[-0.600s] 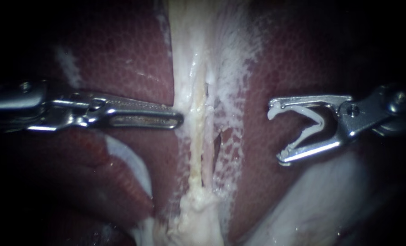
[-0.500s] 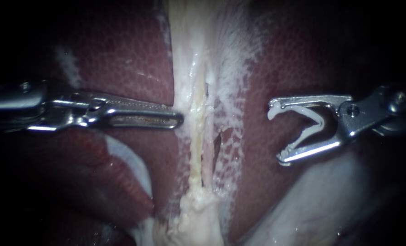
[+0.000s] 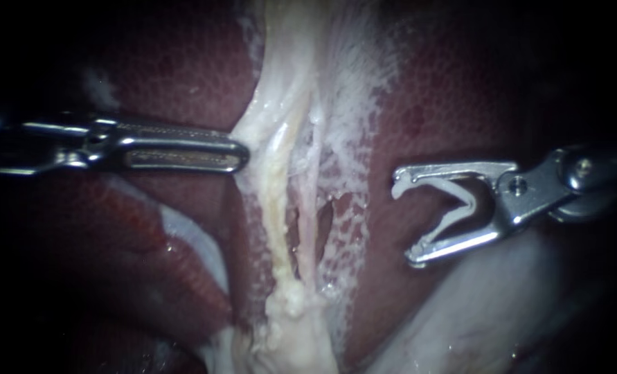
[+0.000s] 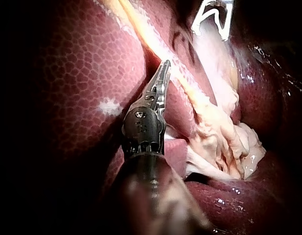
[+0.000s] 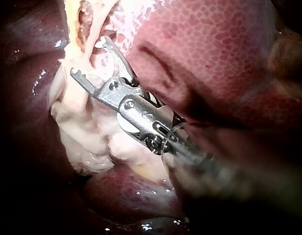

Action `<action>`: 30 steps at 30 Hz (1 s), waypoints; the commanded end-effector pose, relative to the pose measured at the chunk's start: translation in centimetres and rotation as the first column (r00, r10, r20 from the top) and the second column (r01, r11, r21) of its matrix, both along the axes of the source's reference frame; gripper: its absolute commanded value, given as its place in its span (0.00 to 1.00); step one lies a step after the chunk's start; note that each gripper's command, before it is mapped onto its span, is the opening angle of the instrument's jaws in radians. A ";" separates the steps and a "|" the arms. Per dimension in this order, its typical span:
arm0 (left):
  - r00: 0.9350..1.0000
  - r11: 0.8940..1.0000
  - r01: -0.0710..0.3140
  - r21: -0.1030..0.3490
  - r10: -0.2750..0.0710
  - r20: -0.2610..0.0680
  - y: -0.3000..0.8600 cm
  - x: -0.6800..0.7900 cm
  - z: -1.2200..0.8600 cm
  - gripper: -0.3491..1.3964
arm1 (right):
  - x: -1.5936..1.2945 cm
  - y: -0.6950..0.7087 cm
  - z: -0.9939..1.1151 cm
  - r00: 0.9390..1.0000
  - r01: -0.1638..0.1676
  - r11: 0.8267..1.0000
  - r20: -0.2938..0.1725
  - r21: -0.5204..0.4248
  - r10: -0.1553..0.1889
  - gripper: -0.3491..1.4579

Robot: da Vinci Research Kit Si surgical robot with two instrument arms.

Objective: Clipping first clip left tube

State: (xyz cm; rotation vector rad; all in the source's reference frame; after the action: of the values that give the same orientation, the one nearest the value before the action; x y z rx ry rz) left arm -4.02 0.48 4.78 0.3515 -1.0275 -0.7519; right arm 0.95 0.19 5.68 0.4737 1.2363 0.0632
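Observation:
Two pale tubes run down the middle of the endoscope view: the yellowish left tube (image 3: 275,197) and a thinner pinkish right tube (image 3: 309,221), with a dark gap between them. My left instrument (image 3: 242,156) comes in level from the left. Its jaws are shut on the white tissue (image 3: 253,131) at the left tube's edge and hold it bowed to the left. My right instrument (image 3: 403,223) stands to the right of the tubes, apart from them. Its jaws are spread wide and hold an open white clip (image 3: 460,201) whose mouth faces the tubes.
Dark red liver (image 3: 183,83) lies on both sides of the tubes. A lump of white tissue (image 3: 294,332) sits where the tubes end, and pale gallbladder wall (image 3: 488,305) lies under the right instrument. In the left wrist view the left instrument (image 4: 166,63) touches the pale strand.
My left instrument has moved left and a little up, drawing the white tissue with it, so the tubes bow left and the gaps widen. The right instrument has edged nearer the tubes.

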 end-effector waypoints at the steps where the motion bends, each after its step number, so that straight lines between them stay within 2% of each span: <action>1: 1.000 1.000 0.002 -0.001 -0.002 -0.002 0.00 0.01 -0.01 0.00 | 0.04 -0.05 0.05 1.000 0.003 1.000 0.002 0.004 -0.003 0.52; 8: 1.000 1.000 0.003 -0.003 -0.003 -0.004 -0.03 0.01 -0.03 0.00 | 0.39 -0.40 0.38 1.000 0.031 0.999 0.000 0.039 -0.031 0.52; 14: 1.000 1.000 0.004 -0.003 -0.004 -0.004 -0.05 0.00 -0.03 0.00 | 0.63 -0.60 0.58 0.999 0.030 0.998 0.010 0.055 -0.031 0.52; 18: 1.000 1.000 0.005 -0.004 -0.005 -0.005 -0.06 -0.01 -0.04 0.00 | 0.74 -0.64 0.65 1.000 0.025 0.998 0.012 0.055 -0.025 0.52; 30: 1.000 1.000 0.008 -0.005 -0.008 -0.008 -0.09 -0.05 -0.08 0.00 | 0.96 -0.65 0.86 0.999 0.027 0.998 0.024 0.055 -0.029 0.52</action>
State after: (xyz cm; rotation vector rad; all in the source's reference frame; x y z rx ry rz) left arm -4.07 0.39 4.70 0.3403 -1.0239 -0.7580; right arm 1.93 -0.47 6.56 0.5378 1.2062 0.0779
